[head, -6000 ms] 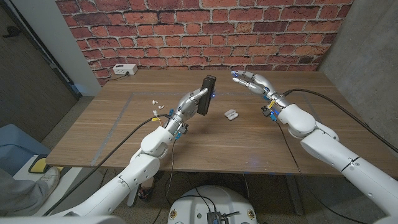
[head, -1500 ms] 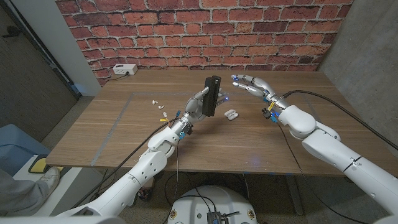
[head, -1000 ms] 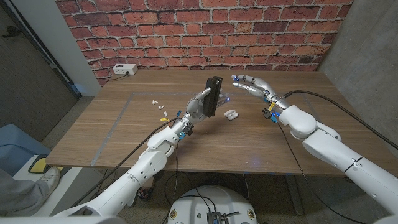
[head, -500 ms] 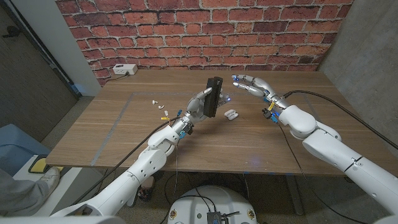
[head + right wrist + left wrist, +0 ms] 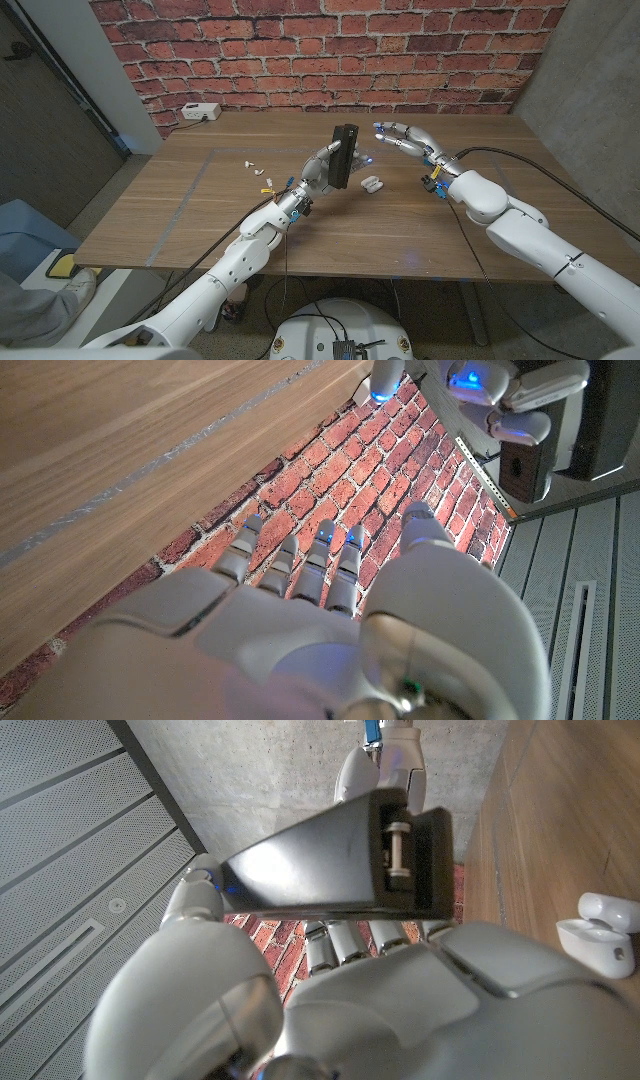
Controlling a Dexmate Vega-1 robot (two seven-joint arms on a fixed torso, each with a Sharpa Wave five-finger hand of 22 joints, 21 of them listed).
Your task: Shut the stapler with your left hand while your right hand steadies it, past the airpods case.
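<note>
The left hand [image 5: 318,168] grips the black metal stapler [image 5: 343,155] upright above the wooden tabletop's [image 5: 200,215] middle, ready for closing, while the right hand [image 5: 400,135], fingers spread and empty, reaches in to brace it.

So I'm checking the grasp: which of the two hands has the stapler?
The left hand grips the black stapler upright above the table; the right hand reaches toward it with fingers spread, holding nothing.

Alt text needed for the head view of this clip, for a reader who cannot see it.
The robot's left hand holds a black stapler upright above a wooden table, while its right hand reaches toward it with fingers apart, holding nothing. A white airpods case lies open on the table beside them, before a brick wall.
</note>
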